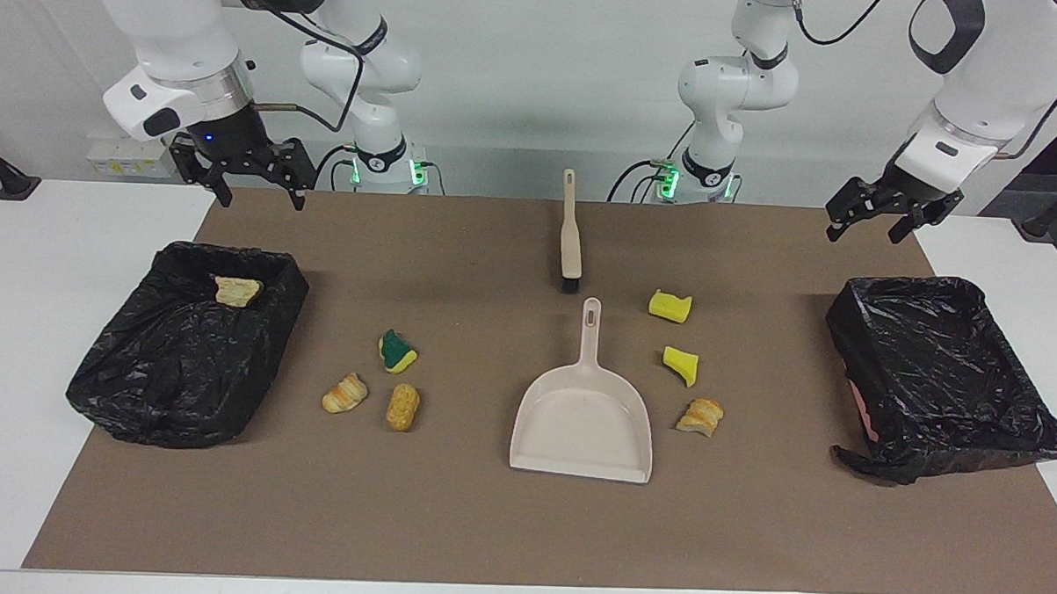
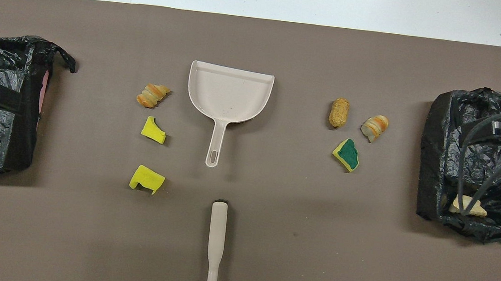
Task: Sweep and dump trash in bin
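On the brown mat (image 1: 503, 525) covering the white bench (image 1: 16, 358): beige plastic dustpan (image 1: 584, 419) at centre, handle toward the robots; beige long-handled brush (image 1: 570, 237) just nearer to the robots, untouched. Toward the left arm's end: two yellow sponge chunks (image 1: 671, 305) (image 1: 682, 365) and one golden-brown pastry piece (image 1: 700, 416); toward the right arm's end: green-and-yellow sponge piece (image 1: 396, 351), flaky pastry piece (image 1: 345, 393), oblong bread-like piece (image 1: 402, 406). Black-bag-lined bin (image 1: 188, 342) at the right arm's end, one pastry scrap (image 1: 236, 290) already inside; second black-lined bin (image 1: 939, 373) at the left arm's end, nothing seen in it. Right gripper (image 1: 241, 174) raised above the mat's edge by its bin, fingers apart, empty. Left gripper (image 1: 887, 213) likewise raised by its bin, fingers apart, empty. Step judged: outset, sweeping not yet begun. Next move: one gripper to the brush handle, the other to the dustpan handle.
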### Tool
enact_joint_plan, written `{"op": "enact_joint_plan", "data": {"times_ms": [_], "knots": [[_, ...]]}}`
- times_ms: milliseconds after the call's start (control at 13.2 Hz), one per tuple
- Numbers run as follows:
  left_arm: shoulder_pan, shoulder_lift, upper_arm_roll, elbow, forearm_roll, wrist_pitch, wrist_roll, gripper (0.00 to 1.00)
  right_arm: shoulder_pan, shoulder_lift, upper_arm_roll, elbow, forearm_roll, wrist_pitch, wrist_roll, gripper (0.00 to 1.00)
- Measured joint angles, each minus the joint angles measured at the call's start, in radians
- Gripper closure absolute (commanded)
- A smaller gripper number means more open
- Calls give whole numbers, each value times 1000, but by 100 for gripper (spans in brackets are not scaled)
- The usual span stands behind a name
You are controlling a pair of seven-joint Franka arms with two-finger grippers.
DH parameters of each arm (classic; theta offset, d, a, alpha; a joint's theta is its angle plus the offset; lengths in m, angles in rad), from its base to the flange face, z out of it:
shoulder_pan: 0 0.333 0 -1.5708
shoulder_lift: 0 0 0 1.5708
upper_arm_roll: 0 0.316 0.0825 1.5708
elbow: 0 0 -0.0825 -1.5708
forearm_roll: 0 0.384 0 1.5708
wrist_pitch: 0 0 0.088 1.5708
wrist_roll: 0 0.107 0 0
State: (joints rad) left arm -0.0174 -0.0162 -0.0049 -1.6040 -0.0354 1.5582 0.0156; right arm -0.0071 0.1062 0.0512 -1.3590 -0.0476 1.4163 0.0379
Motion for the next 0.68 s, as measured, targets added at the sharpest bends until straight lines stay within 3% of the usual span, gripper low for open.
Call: {"op": "enact_joint_plan", "data": {"times_ms": [683], "knots": [[-42, -9, -13, -5, -7, -5, 0, 0, 0, 0, 0, 0, 0, 0, 0, 0]]}}
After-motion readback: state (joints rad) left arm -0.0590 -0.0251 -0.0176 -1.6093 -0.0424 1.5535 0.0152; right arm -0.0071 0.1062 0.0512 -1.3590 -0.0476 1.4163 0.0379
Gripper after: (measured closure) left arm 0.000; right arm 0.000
